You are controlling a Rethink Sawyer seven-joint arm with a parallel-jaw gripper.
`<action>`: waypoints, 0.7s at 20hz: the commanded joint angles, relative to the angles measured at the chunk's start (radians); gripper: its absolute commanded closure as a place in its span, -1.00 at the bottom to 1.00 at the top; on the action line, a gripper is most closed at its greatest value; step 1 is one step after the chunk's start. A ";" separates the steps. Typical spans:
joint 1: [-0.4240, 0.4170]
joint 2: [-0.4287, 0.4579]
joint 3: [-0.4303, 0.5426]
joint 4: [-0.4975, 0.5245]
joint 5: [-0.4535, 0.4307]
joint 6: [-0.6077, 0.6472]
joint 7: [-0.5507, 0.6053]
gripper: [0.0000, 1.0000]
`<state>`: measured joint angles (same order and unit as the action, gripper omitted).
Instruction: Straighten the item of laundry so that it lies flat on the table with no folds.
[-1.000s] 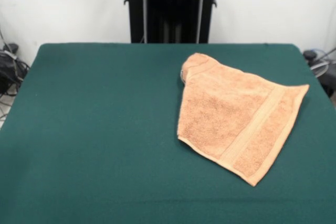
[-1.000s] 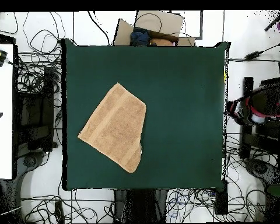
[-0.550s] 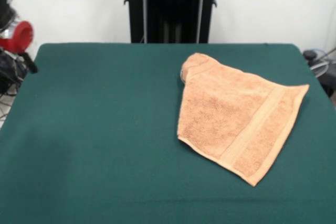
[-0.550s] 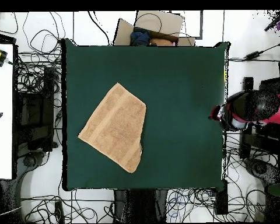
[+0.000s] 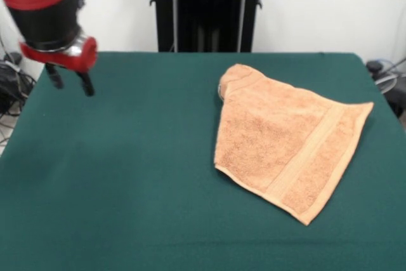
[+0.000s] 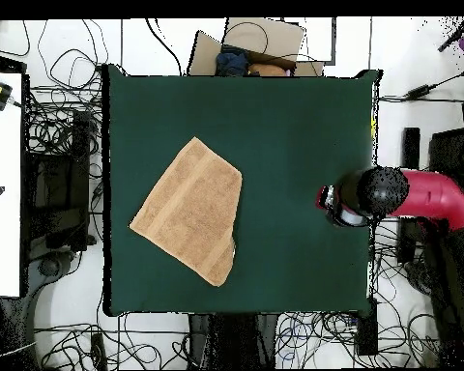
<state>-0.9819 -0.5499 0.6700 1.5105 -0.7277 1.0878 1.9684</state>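
Observation:
The item of laundry (image 5: 285,141) is a light orange-tan towel on the right half of the green table (image 5: 139,176) in the front view. It is folded over itself, with a bunched corner at its far end and a woven border band toward the near right. From above, the towel (image 6: 192,208) sits left of centre. My gripper (image 5: 70,82) hangs over the table's far left corner in the front view, well away from the towel. It is open, with two dark fingers (image 5: 85,84) apart and nothing between them. In the overhead view the red arm (image 6: 410,196) reaches in from the right.
Tangled cables (image 6: 62,126) cover the floor around the table. A white side table (image 6: 2,193) stands at the left in the overhead view. A dark blue cloth bundle and a cardboard box (image 6: 250,53) show at the table's top edge there.
The arm has swung in over the table's edge; a second ago it was off the table. The towel has not moved.

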 commanded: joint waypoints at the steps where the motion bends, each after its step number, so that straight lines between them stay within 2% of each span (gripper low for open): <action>1: 0.107 -0.049 -0.178 0.164 0.059 -0.099 0.368 -1.00; 5: 0.141 -0.019 -0.233 0.177 0.080 -0.177 0.395 -1.00; 7: 0.176 -0.026 -0.263 0.213 0.110 -0.220 0.462 -1.00; 9: 0.234 -0.037 -0.303 0.258 0.120 -0.297 0.551 -1.00; 14: 0.392 -0.047 -0.396 0.279 0.175 -0.387 0.701 -1.00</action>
<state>-0.7330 -0.5681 0.4135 1.6626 -0.6160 0.8400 2.1928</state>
